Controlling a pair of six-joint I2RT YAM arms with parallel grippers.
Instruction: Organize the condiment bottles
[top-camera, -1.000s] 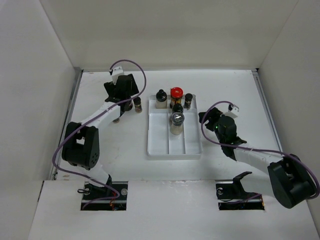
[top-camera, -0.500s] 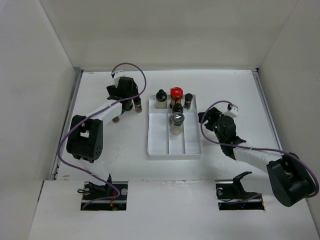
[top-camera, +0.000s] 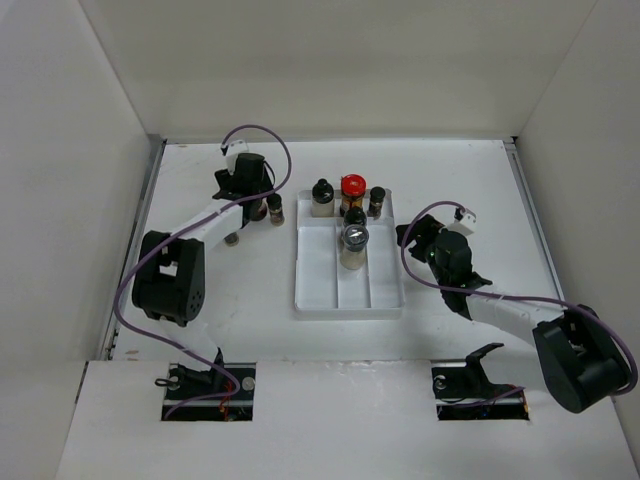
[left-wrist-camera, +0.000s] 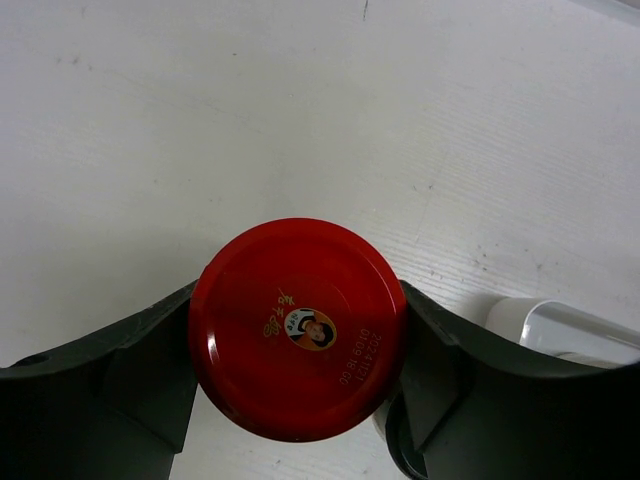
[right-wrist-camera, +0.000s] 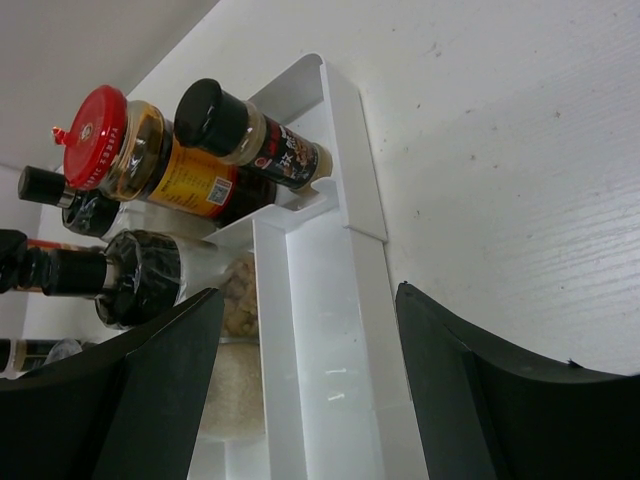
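Looks like the grab step: left gripper (left-wrist-camera: 298, 340) pinches the round red-lidded jar (left-wrist-camera: 300, 300), upright on the table (top-camera: 250, 290) left of the white divided tray (top-camera: 350, 313) (right gripper (right-wrist-camera: 308, 300) wide open, empty), so next lift it straight up.

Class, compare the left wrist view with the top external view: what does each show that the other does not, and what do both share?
Only the left wrist view shows a red lid from straight above, with its printed portrait and lettering. The fingers flank it on both sides, and the lid hides any contact. Only the top external view shows the whole white tray, a red-lidded bottle among others at its far end, and the right gripper. Both show the left gripper and the white table.
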